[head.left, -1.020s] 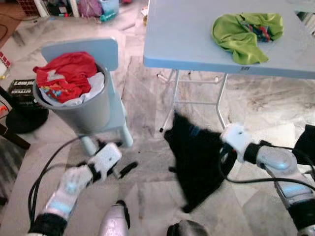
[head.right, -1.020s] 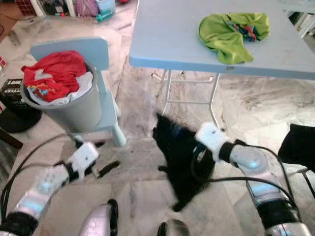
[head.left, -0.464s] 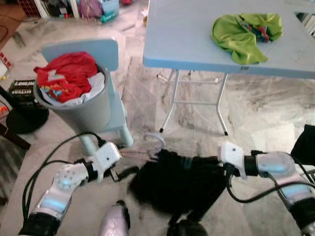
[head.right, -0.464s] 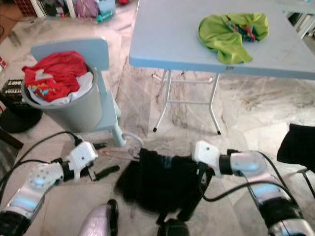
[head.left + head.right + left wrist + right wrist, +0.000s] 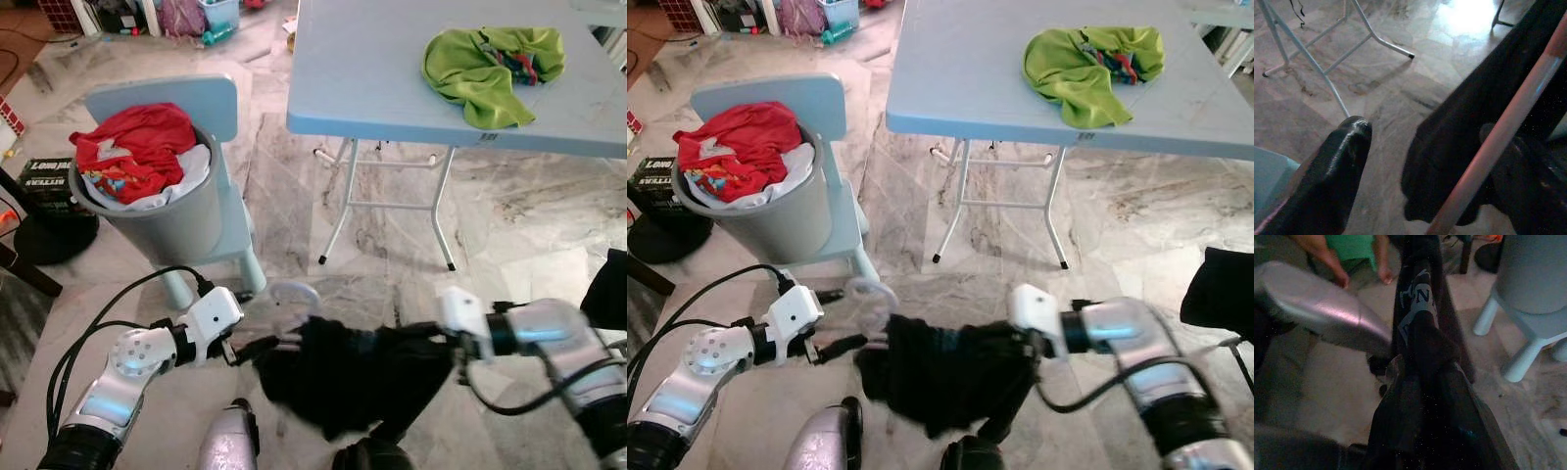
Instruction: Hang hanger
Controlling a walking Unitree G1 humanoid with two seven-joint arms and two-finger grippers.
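A black garment (image 5: 353,377) on a pale pink hanger stretches low over the floor between my two arms. The hanger's clear hook (image 5: 870,291) sticks up at the garment's left end, right beside my left gripper (image 5: 844,319). That gripper is open, and in the left wrist view the pink hanger bar (image 5: 1498,137) runs between its black fingers (image 5: 1337,176), close to the far one. My right gripper (image 5: 428,340) is shut on the garment's right end; in the right wrist view the bunched cloth (image 5: 1425,382) is pinched between its two dark fingers.
A grey bucket (image 5: 171,230) heaped with red clothes stands on a pale blue chair (image 5: 167,98) at the left. A blue folding table (image 5: 392,78) with a green cloth (image 5: 490,64) is ahead. A person's legs (image 5: 1347,254) show in the right wrist view.
The garment hung straight down from my right gripper a second ago. It has swung leftward and now lies stretched across to my left gripper, with the hook raised beside it.
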